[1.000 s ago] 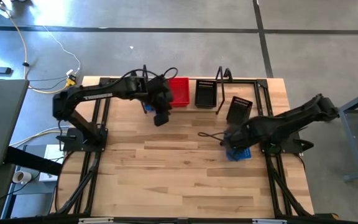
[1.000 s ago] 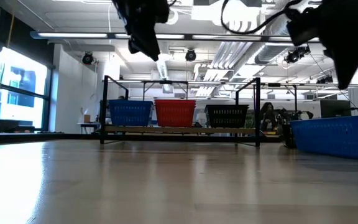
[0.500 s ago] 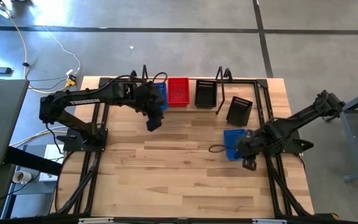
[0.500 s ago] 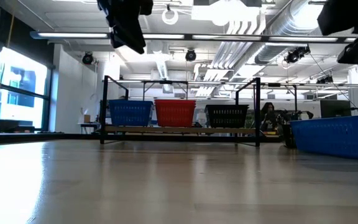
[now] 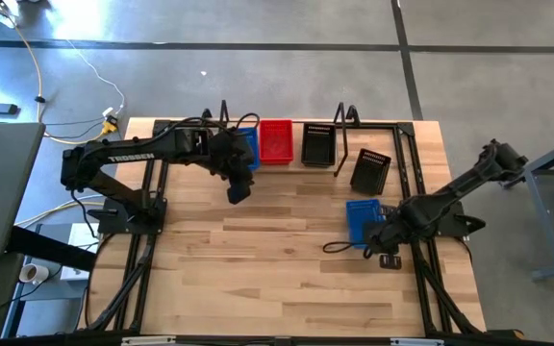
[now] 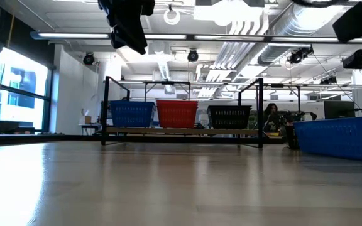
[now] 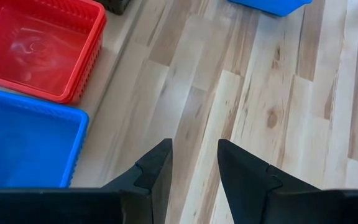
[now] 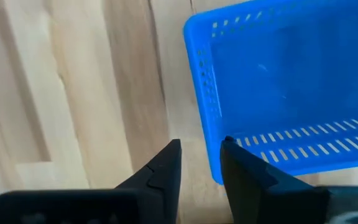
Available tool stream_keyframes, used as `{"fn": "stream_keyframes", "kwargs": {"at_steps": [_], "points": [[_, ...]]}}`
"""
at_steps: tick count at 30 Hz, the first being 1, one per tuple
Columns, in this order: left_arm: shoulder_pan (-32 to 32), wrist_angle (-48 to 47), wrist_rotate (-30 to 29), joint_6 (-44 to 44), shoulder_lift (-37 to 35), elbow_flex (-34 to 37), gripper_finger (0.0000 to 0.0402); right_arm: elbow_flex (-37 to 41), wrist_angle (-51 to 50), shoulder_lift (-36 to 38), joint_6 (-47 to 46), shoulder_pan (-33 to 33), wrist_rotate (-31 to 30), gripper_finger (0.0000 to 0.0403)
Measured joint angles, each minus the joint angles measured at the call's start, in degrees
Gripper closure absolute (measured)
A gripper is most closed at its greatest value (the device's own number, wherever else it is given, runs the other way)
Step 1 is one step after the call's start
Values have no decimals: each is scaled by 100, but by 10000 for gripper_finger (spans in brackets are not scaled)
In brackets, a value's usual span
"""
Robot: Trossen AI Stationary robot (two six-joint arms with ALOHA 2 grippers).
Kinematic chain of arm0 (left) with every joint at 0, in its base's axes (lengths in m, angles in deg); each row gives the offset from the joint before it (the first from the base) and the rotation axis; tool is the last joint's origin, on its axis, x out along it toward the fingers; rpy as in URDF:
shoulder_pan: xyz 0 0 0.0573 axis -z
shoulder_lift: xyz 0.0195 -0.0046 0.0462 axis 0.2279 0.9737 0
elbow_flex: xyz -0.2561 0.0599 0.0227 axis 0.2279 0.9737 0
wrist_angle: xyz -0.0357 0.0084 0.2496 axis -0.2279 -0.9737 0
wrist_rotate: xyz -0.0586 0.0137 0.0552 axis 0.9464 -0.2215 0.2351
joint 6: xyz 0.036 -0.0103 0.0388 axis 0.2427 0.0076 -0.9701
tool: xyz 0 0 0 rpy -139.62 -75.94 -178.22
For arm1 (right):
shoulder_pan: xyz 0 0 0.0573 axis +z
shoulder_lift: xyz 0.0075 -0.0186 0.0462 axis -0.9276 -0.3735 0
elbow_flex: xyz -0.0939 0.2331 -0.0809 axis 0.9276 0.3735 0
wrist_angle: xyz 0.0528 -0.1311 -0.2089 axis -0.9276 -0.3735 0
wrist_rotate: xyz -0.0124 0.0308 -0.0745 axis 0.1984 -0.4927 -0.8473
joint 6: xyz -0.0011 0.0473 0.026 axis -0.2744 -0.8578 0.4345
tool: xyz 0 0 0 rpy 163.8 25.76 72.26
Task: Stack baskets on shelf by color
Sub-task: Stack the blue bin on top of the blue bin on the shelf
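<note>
On the shelf at the table's far edge stand a blue basket, a red basket and a black basket, each on its bottom. A second black basket lies on the table right of the shelf. A loose blue basket rests flat on the table at the right. My left gripper hovers open just in front of the shelf's blue basket. My right gripper is open, raised beside the near corner of the loose blue basket.
Black bent-wire uprights stand at the shelf's ends, and black frame bars run along both table sides. A cable loop lies beside the right arm. Bare wood fills the middle and near part of the table.
My right gripper has drawn back from above the loose blue basket toward the table's near right and has lowered; the basket stays in place. My left gripper has pulled back from the shelf toward the table's left, uncovering the shelf's blue basket.
</note>
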State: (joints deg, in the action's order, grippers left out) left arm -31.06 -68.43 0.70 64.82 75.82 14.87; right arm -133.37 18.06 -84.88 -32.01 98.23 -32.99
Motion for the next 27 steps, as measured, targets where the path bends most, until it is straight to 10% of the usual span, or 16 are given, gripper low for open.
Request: {"fn": "stream_keyframes", "kwargs": {"at_steps": [20,27], "points": [[-2,-2,0,1,2,0,284,658,445,-467,-386,17,306,282],[-2,0,0,1,2,0,284,658,548,-465,-282,13,415,377]]}}
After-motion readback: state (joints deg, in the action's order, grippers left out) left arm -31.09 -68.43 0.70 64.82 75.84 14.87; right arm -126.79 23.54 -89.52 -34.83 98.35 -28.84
